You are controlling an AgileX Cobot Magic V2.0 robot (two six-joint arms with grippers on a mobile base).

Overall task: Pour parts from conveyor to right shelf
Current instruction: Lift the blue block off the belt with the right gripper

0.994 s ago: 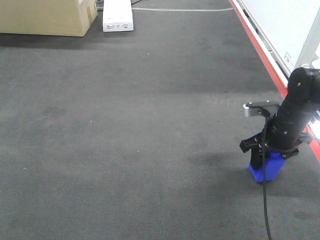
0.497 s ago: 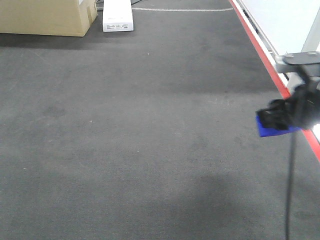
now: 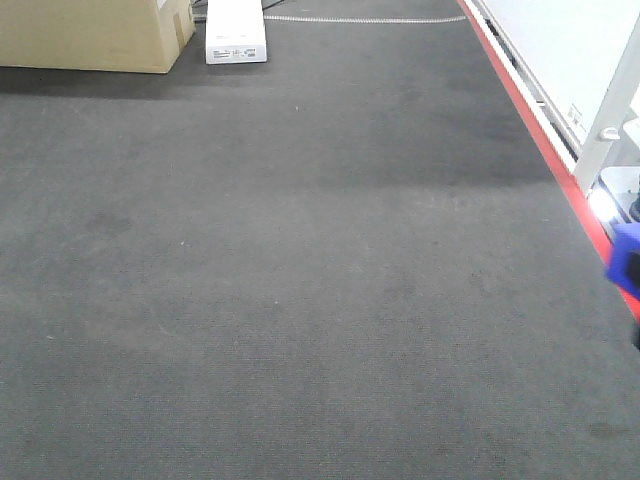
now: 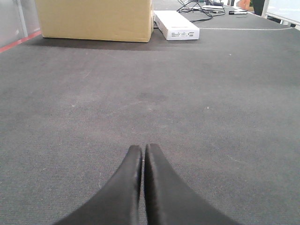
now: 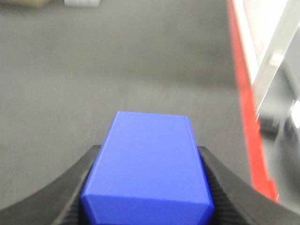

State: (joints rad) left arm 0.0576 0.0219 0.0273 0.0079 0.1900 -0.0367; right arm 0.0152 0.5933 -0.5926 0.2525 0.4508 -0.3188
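ok so from where I'm standing: the right gripper (image 5: 148, 151) is clamped on the part (image 5: 149, 165), a bright blue block. One dark finger presses each side of it, and its flat top face is turned toward the wrist camera. I can't see a stud from this angle. The part is up off the conveyor (image 3: 300, 260), right out at the belt's right edge. From the front you only catch a blurry blue sliver of it (image 3: 627, 258), hanging over the red strip (image 3: 540, 140) that runs along that edge. The arm holding it is basically out of that shot

Just past the red strip there's a pale metal upright (image 3: 606, 120), and the wrist view is too smeared to make out what's behind it

The left gripper (image 4: 142, 150) has its two black fingers pressed together with nothing between them, only a hairline seam showing. It sits low over the belt, pointing toward the far end

At the far left corner of the conveyor there's a big cardboard box (image 3: 90, 35), with a flat white box (image 3: 236, 32) just beside it on the right, and the two look close to touching. Behind the white box some cables (image 4: 201, 5) are lying along the far edge

The belt is dark grey and ribbed, a bit scuffed in spots
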